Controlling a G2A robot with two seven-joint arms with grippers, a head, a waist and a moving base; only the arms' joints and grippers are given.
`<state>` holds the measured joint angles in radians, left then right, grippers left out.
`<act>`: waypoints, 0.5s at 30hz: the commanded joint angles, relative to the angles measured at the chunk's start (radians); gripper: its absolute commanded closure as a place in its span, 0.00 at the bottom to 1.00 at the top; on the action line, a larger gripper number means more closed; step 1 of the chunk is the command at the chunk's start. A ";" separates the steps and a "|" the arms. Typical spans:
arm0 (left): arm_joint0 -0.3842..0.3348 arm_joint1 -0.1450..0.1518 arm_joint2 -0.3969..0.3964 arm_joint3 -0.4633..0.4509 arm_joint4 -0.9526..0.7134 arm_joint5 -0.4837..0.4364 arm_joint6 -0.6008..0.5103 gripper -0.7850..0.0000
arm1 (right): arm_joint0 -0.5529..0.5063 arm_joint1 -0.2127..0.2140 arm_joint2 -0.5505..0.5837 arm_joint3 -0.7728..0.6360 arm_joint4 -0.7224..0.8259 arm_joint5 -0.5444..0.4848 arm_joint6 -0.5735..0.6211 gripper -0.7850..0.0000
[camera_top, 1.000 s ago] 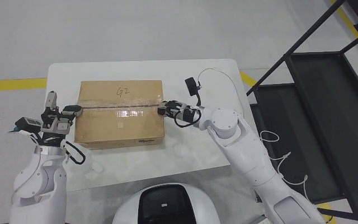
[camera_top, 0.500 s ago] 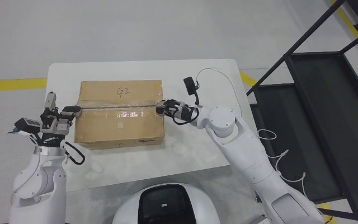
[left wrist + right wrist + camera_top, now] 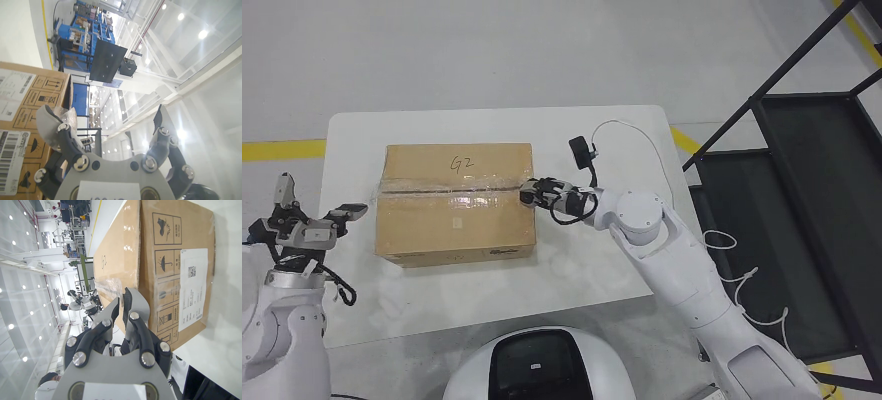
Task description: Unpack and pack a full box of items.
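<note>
The white table (image 3: pixel 592 270) carries the box (image 3: pixel 457 205) on its left half, lying flat with both top flaps down and the handwritten mark on the far flap. Clear tape (image 3: pixel 457 187) runs along the seam between the flaps and over both ends, so the box is sealed and unpacking has not got past the first step: stripping that tape. The right gripper (image 3: pixel 529 192) sits at the right end of the seam, level with the top edge. Its fingers are drawn nearly together, and in its wrist view they seem to pinch the crumpled, lifted end of the tape, though the contact itself is hard to make out. The left gripper (image 3: pixel 314 200) hangs just off the table's left edge, apart from the box, with its fingers spread wide and nothing held between them. A loose end of crinkled tape sticks out from the box's left end. The next move probably calls for a steady pull on the tape along the seam towards the left. The box is unheld and may slide, so the free arm might need to brace it.
</note>
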<state>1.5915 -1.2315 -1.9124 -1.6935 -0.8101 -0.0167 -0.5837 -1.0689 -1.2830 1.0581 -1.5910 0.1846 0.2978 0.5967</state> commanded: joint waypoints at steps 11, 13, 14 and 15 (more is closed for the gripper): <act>-0.069 0.009 0.001 0.066 -0.037 0.031 -0.043 0.00 | 0.016 -0.008 -0.005 0.032 0.072 -0.087 0.030 1.00; -0.078 0.009 0.005 0.069 -0.010 -0.007 -0.023 0.00 | 0.016 -0.008 -0.003 0.033 0.069 -0.088 0.030 1.00; -0.081 0.008 0.010 0.071 0.006 -0.024 -0.014 0.00 | 0.015 -0.007 -0.002 0.033 0.068 -0.088 0.030 1.00; -0.084 0.008 0.015 0.075 0.010 -0.035 -0.003 0.00 | 0.014 -0.007 -0.001 0.032 0.066 -0.086 0.028 1.00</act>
<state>1.5101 -1.2232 -1.9025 -1.6216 -0.8085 -0.0384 -0.5978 -1.0541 -1.2902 1.0564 -1.5580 0.2522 0.2103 0.6261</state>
